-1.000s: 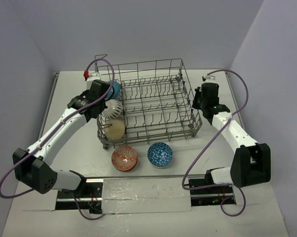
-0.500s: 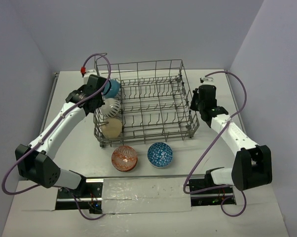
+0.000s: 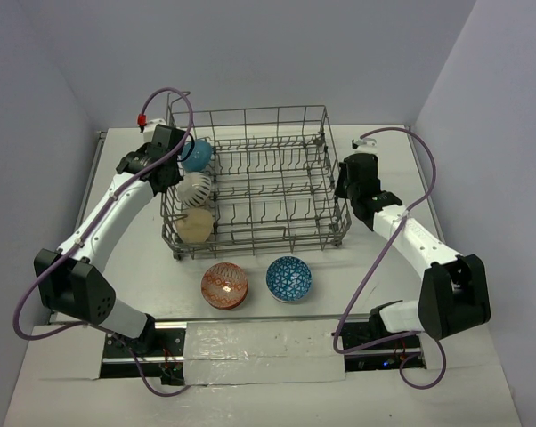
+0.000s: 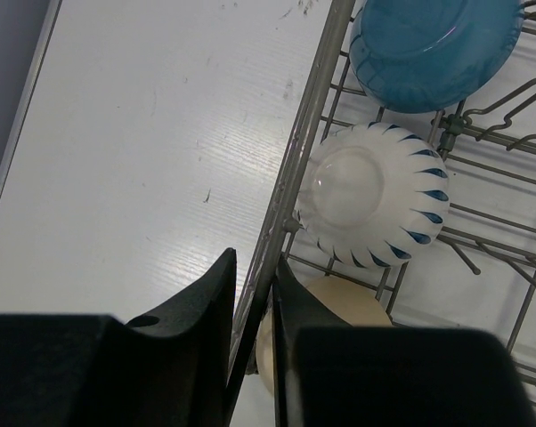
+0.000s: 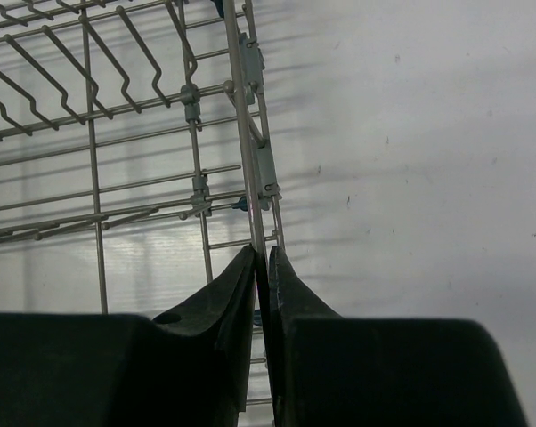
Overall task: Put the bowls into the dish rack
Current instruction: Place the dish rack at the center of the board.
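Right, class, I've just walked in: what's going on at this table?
Both arms grip the rack by its top rim. The left end effector pinches the left wall and the right end effector the right wall. Three bowls sit inside along the left: teal bowl, white bowl, cream bowl. The red bowl and blue bowl are on the table in front, not yet loaded.
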